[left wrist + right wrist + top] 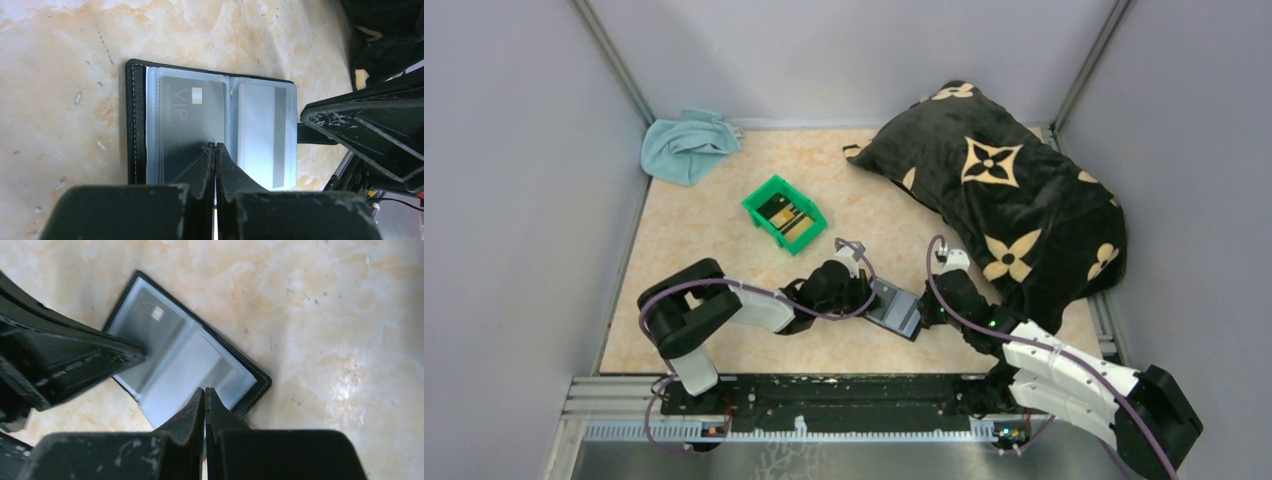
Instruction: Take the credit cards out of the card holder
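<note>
Card holder (230, 115) open beneath closed left pincer (215, 145) and closed right pincer (205, 389); two credit cards (185, 115) remain inside, others in green bin (766, 228) beyond

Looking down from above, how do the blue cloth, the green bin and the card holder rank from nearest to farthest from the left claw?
Measured from the left claw in the top view:
1. The card holder, right at the claw's tip, near the front of the table.
2. The green bin, farther back and to the left.
3. The blue cloth, in the far left corner.
</note>
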{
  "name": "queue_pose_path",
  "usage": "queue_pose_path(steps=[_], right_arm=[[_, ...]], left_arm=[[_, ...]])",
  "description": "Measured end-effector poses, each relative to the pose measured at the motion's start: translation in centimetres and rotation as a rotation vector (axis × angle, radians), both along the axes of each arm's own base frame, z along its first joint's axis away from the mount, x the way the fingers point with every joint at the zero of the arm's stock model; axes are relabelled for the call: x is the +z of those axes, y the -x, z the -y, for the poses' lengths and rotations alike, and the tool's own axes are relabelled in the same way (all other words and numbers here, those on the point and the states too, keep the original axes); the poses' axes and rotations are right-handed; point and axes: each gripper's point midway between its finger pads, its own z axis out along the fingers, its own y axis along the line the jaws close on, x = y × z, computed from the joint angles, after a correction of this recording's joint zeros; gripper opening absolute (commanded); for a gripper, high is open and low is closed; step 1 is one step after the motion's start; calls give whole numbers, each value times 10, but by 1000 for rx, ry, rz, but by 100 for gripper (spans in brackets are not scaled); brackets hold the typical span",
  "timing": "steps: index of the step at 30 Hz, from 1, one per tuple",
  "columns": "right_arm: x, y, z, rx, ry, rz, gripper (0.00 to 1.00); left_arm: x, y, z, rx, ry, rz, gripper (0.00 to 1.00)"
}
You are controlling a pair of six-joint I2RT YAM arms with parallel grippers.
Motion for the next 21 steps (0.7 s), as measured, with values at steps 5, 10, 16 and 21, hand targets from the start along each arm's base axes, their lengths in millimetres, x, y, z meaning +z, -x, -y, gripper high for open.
queue_pose_path(steps=[5, 10, 16, 21], right_arm=[[-15, 11, 8, -2, 33, -58, 8], [-29, 22, 11, -7, 30, -112, 1], [-34, 24, 10, -18, 10, -122, 0], [-34, 19, 4, -16, -8, -115, 0]], left_arm=[[0, 1, 3, -10, 14, -4, 0], [0, 0, 3, -7, 17, -7, 0], [0, 1, 4, -18, 19, -12, 0], [-1, 4, 5, -31, 21, -21, 0]])
